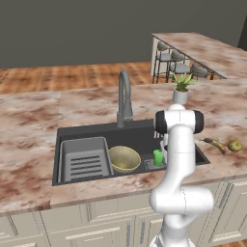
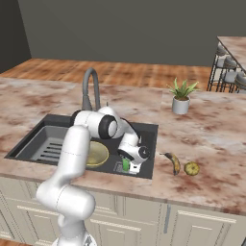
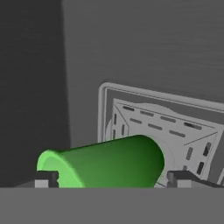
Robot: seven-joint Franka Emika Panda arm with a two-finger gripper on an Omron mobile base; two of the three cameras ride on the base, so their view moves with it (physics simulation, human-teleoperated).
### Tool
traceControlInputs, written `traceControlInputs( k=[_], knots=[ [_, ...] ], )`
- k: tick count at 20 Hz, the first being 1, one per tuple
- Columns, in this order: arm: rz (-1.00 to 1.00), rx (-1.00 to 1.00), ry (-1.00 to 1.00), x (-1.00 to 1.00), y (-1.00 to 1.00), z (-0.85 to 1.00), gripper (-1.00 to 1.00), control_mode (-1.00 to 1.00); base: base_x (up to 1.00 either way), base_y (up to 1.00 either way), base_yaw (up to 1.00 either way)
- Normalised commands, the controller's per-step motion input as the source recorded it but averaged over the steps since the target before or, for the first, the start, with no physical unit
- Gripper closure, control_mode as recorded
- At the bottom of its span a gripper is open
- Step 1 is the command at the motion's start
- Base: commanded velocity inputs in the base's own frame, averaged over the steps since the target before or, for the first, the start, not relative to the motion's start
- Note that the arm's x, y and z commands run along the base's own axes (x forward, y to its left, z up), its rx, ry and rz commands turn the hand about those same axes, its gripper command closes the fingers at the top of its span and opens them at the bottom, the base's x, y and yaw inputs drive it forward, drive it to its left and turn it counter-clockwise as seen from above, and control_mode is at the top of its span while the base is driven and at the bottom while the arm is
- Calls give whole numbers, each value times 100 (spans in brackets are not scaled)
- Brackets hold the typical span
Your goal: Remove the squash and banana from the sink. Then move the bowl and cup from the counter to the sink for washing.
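— Over the sink (image 1: pixel 96 132), from the left base camera, what do you see?

— My arm reaches down into the basin. The bowl (image 1: pixel 124 158) sits inside it beside the ribbed tray (image 1: pixel 84 159), and the cup (image 1: pixel 158 157) stands just right of the bowl. The banana (image 1: pixel 215 144) and squash (image 1: pixel 235 145) lie on the counter (image 1: pixel 34 144) right of the sink.

— And from the right base camera?

— My gripper (image 2: pixel 129 166) hangs low at the sink's (image 2: pixel 144 132) right end, at the cup (image 2: pixel 126 164). The banana (image 2: pixel 175 163) and squash (image 2: pixel 191 168) rest right of the sink, touching nothing.

— The hand camera?

— The cup (image 3: pixel 105 162) lies between my fingertips (image 3: pixel 46 178), above the sink's drain grate (image 3: pixel 162 127). Whether I am gripping it, I cannot tell.
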Motion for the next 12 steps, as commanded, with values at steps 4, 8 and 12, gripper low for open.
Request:
traceControlInputs(
  k=[4, 8, 12],
  knots=[
    [5, 0, -5, -14, 11, 7, -100, -100, 0, 0, 0],
    [5, 0, -6, -8, 7, 22, -100, -100, 0, 0, 0],
    [3, -2, -3, -9, 3, 29, -100, -100, 0, 0, 0]
  ],
)
